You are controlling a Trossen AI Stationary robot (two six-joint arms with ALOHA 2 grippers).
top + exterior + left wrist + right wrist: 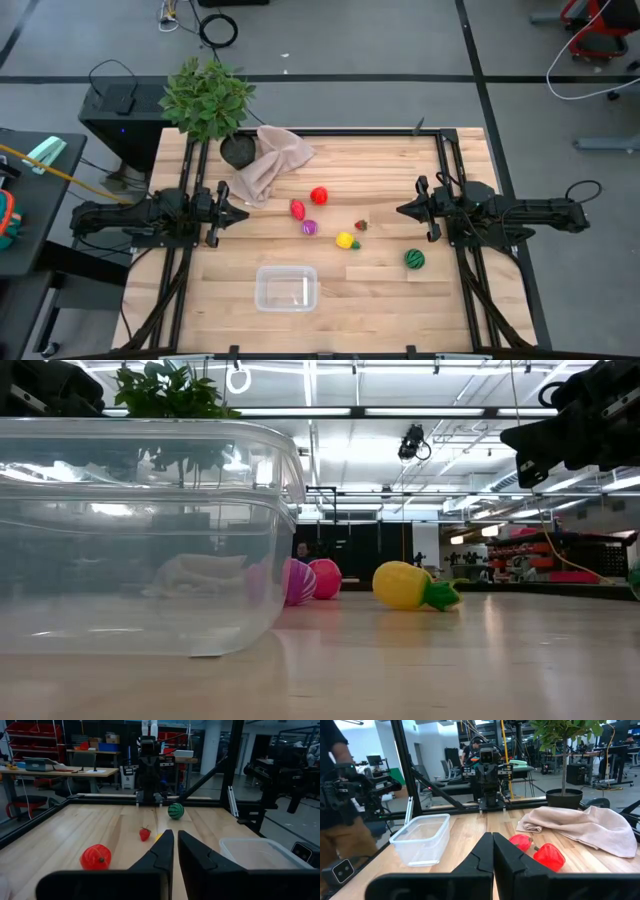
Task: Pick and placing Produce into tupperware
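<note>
The produce lies mid-table: a red tomato [319,195], a red pepper [298,209], a purple piece [310,228], a yellow piece [346,240], a tiny strawberry [361,225] and a green striped ball [414,259]. The clear tub [286,288] stands near the near edge and fills the low view's left [140,540]. My left gripper [240,212] hovers shut left of the produce, above the table. My right gripper [402,210] hovers shut on the right. The left wrist view shows the tomato [95,857] and ball [175,811]; the right wrist view shows the pepper [521,841] and tub [422,837].
A beige cloth [270,160] lies crumpled at the far left, against a potted plant [208,100] on the table's far edge. Black frame rails run along the table's left and right sides. A person [340,795] stands beyond the table in the right wrist view.
</note>
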